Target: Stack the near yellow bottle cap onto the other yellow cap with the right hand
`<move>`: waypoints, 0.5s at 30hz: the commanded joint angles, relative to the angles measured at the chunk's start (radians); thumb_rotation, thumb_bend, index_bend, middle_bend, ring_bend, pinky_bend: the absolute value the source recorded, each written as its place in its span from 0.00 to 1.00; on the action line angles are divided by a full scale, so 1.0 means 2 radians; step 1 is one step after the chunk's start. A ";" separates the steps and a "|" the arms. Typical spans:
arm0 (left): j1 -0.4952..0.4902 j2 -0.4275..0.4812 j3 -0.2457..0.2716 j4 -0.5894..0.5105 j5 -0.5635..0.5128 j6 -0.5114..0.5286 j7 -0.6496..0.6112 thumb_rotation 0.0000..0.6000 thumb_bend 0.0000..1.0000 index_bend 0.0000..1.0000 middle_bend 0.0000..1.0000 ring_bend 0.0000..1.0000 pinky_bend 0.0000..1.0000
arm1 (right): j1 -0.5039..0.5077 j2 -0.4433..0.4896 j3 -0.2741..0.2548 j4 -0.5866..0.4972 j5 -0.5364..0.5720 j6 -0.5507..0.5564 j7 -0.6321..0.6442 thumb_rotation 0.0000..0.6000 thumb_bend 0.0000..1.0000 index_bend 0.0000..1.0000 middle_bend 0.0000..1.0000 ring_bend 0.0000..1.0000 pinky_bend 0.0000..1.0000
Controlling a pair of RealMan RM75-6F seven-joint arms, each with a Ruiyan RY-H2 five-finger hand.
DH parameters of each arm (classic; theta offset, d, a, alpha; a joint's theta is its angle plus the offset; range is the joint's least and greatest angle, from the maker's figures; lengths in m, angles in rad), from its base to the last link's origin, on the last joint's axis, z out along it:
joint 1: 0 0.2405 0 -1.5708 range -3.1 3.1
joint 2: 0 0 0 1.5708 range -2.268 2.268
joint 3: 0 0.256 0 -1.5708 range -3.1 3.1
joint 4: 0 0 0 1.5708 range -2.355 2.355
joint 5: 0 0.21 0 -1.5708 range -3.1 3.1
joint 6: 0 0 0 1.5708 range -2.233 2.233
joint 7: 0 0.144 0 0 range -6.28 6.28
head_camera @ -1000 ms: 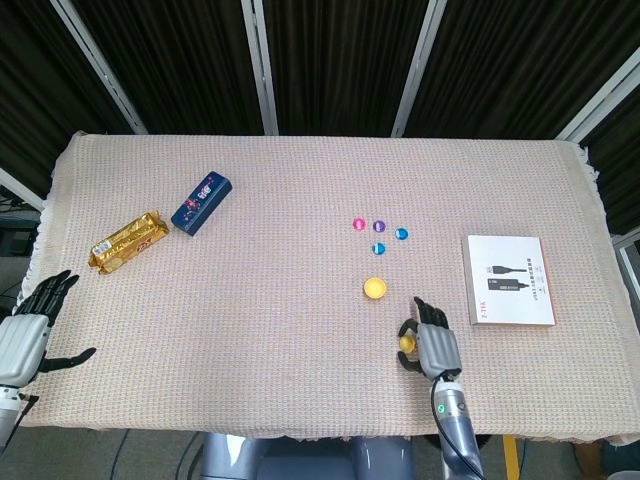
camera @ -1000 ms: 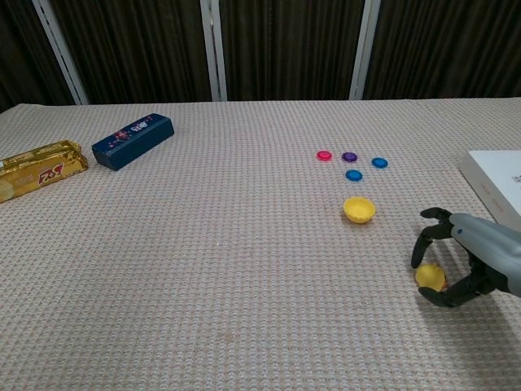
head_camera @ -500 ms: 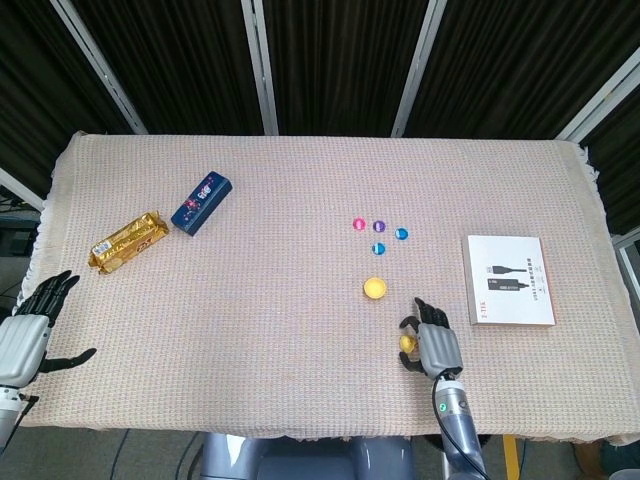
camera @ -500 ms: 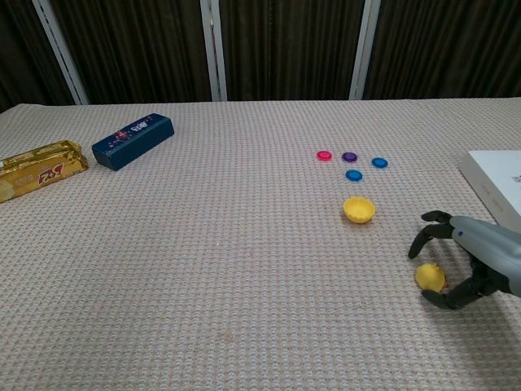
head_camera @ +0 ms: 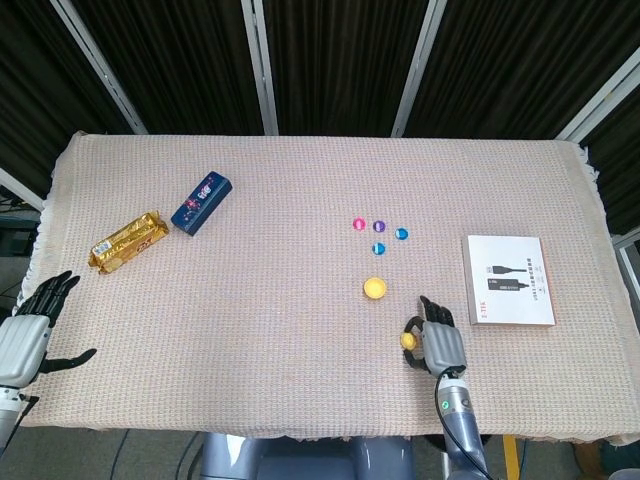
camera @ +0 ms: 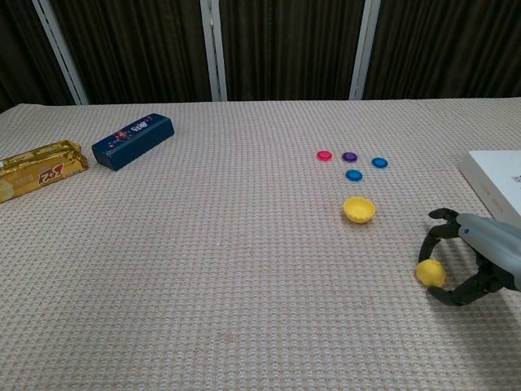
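The near yellow cap is close to the table's front edge, right of centre. My right hand curls around it from the right and pinches it between a finger above and the thumb below. The cap looks slightly tilted, at or just above the cloth. The other yellow cap lies open side up, farther back and to the left, apart from the hand. My left hand hangs open off the table's front left corner, holding nothing.
Several small coloured caps lie in a cluster behind the far yellow cap. A white box lies to the right of the hand. A blue box and a gold snack bar are at far left.
My right hand has shifted a little to the right, and the near yellow cap has moved slightly with it and tilted. The left hand has not moved.
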 commanded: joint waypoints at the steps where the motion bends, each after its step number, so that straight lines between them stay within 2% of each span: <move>1: 0.000 0.000 0.000 0.000 0.000 -0.001 -0.001 1.00 0.04 0.00 0.00 0.00 0.17 | -0.001 0.000 0.001 0.001 0.000 0.001 0.001 1.00 0.28 0.46 0.00 0.00 0.00; 15: 0.000 0.000 0.000 0.000 0.000 0.000 0.001 1.00 0.04 0.00 0.00 0.00 0.17 | 0.003 0.002 0.010 0.001 -0.012 0.006 0.011 1.00 0.28 0.50 0.00 0.00 0.00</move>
